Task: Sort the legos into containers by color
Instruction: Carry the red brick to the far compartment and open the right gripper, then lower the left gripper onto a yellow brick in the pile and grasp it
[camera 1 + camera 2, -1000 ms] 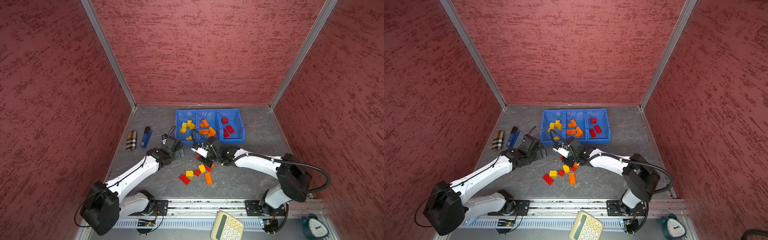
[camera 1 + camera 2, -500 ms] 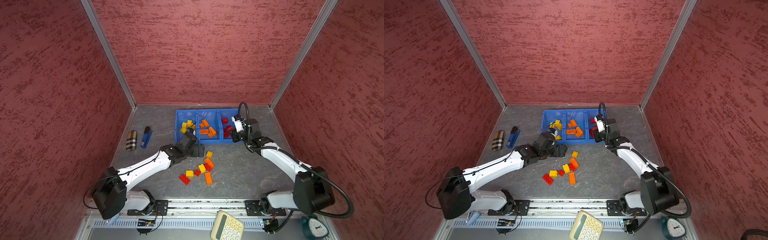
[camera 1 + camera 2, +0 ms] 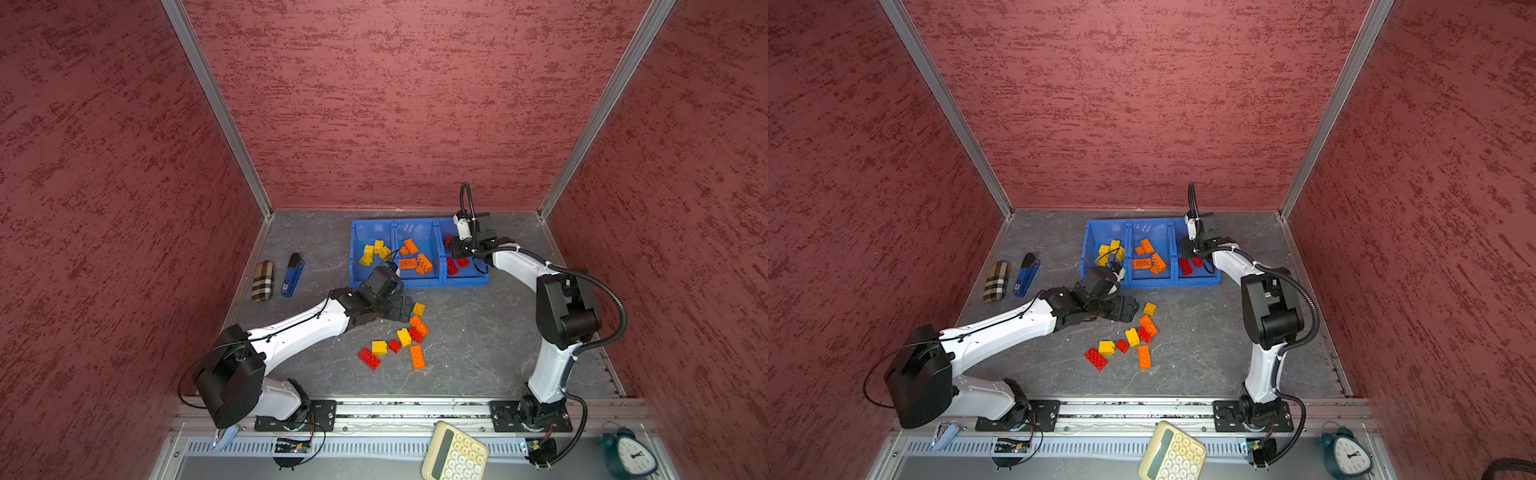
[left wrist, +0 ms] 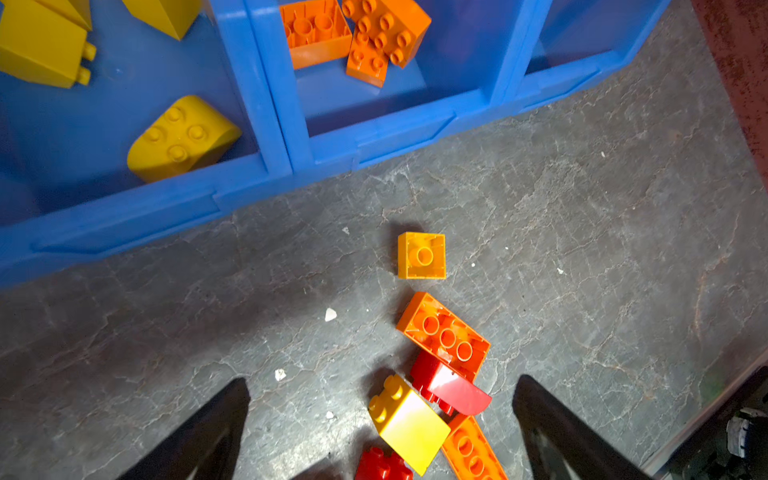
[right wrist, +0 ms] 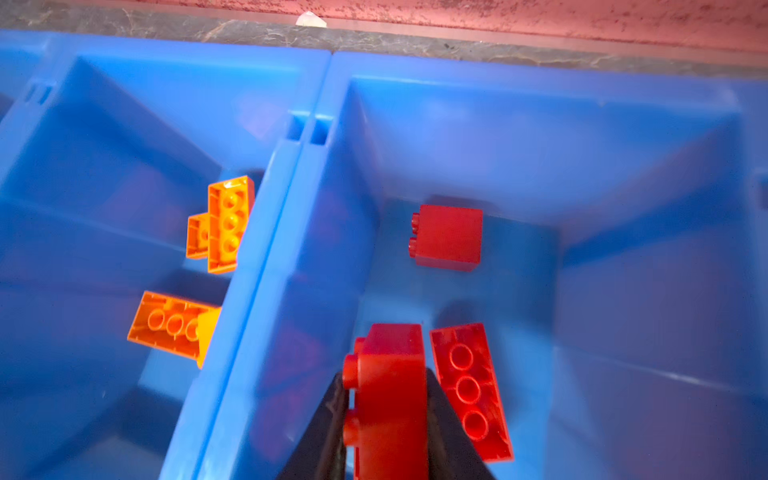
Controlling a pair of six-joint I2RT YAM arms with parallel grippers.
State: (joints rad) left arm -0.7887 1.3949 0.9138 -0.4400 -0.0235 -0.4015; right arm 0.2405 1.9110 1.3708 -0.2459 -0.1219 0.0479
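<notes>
Three joined blue containers (image 3: 419,284) stand at the back: yellow legos (image 3: 374,253) in the left one, orange (image 3: 415,259) in the middle, red (image 3: 455,264) in the right. My right gripper (image 5: 385,376) hangs over the right container (image 5: 540,124), shut on a red lego (image 5: 390,399). Loose legos (image 3: 399,340) of all three colours lie on the table before the containers. My left gripper (image 4: 381,380) is open well above the table, just left of their far end. A yellow square (image 4: 421,255) and an orange lego (image 4: 444,336) lie at that end.
A checked case (image 3: 262,280) and a blue stapler (image 3: 293,274) lie at the table's left edge. A calculator (image 3: 454,453) and a clock (image 3: 629,453) sit in front of the rail. Red walls close in three sides.
My right gripper carried a red lego from the loose pile to above the right container. My left gripper moved right, from the table's left part to the pile.
</notes>
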